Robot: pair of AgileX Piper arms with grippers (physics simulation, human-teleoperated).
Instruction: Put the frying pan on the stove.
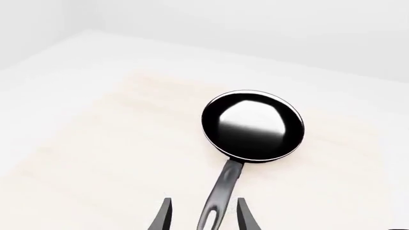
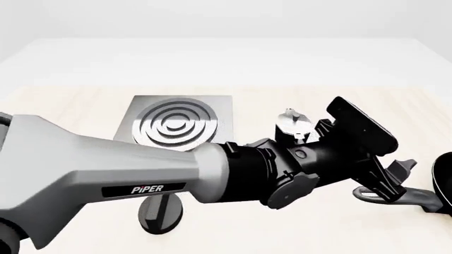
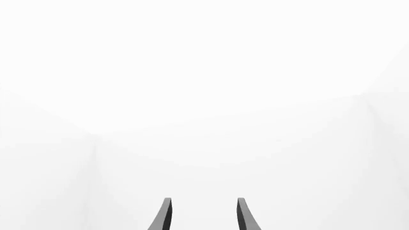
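Observation:
The frying pan (image 1: 252, 125), glossy black and round, lies flat on the table, and its long dark handle (image 1: 221, 194) runs back toward my left gripper (image 1: 204, 215). That gripper is open, one finger on either side of the handle's loop end and not closed on it. In the front view only the frying pan's rim (image 2: 445, 185) shows, at the far right edge, and my left gripper (image 2: 394, 182) reaches across to its handle (image 2: 409, 198). The stove (image 2: 177, 123), a grey plate with concentric rings, lies far to the left. My right gripper (image 3: 203, 215) is open and empty.
A small black oval knob (image 2: 161, 212) sits in front of the stove, under my left arm. A small silver object (image 2: 293, 124) stands right of the stove, partly hidden behind the arm. The right wrist view shows only blank white beyond its fingers.

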